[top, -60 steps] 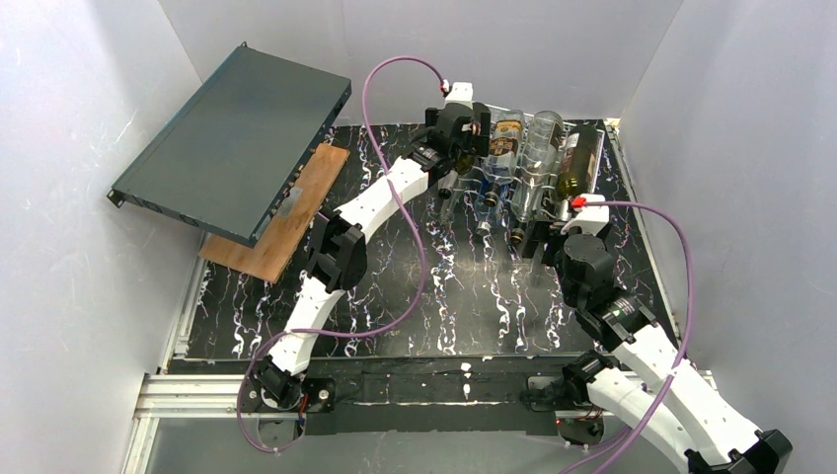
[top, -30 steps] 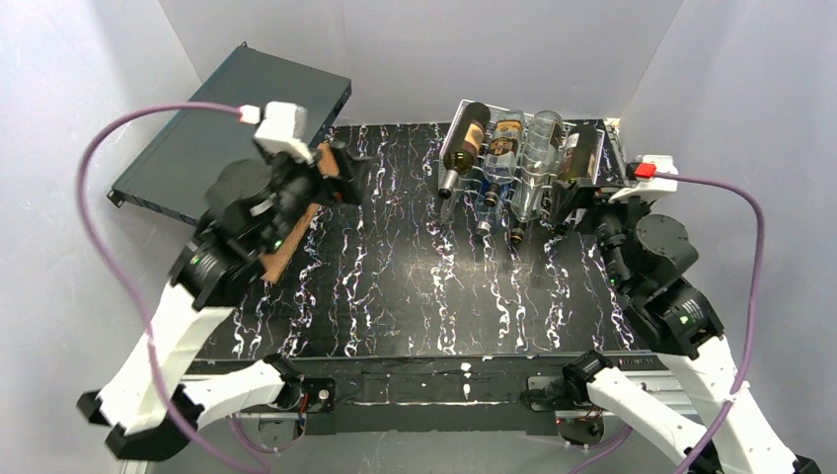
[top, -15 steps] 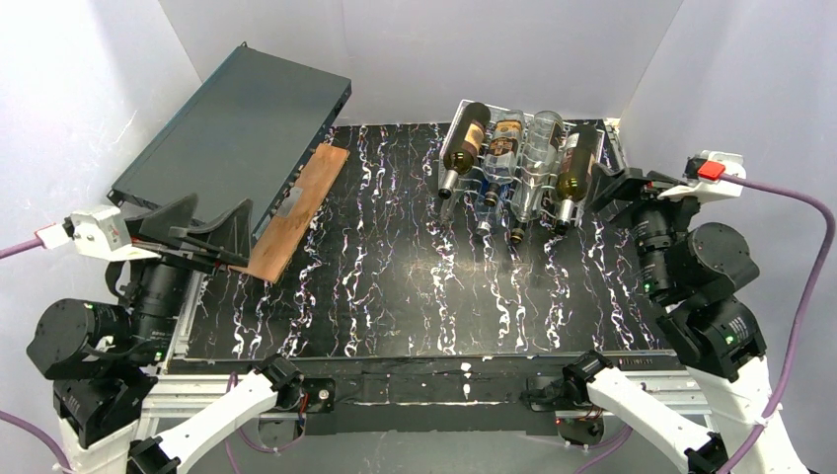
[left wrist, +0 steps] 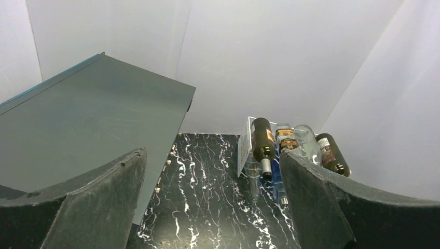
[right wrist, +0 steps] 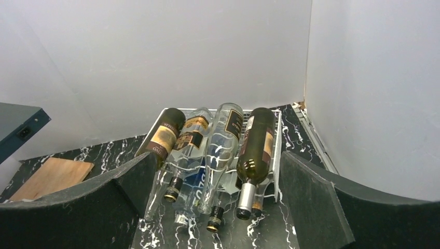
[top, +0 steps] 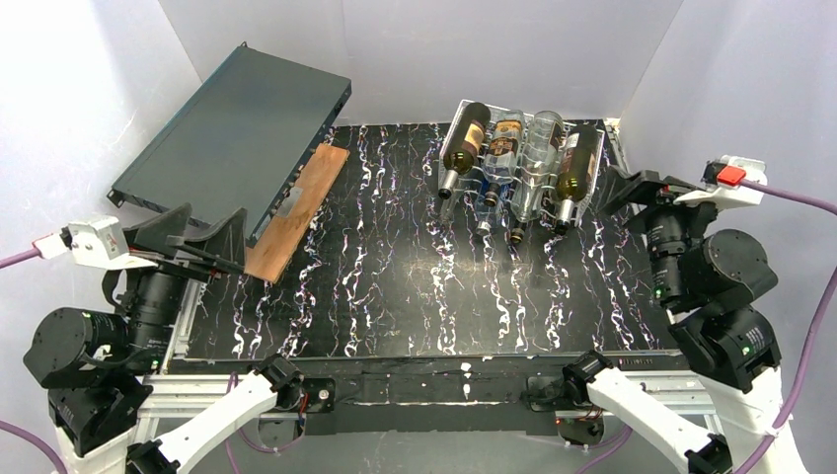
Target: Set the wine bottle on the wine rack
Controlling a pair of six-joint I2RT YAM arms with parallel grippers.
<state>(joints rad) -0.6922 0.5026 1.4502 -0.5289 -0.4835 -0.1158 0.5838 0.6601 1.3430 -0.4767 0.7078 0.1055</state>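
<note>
The left gripper hangs over the near left edge of the table, its jaws spread wide and holding nothing. Beyond it a dark-teal case leans tilted at the far left, and a wooden board lies just beside its right edge. At the far right stands the wine rack. The wine bottle, dark with a tan label, lies in the rack's leftmost upper cradle with its neck pointing near. Right of it lie a labelled clear bottle, a plain clear bottle and an olive-green bottle. More bottle necks poke out below. The right gripper hovers just right of the rack, jaws apart and holding nothing.
</note>
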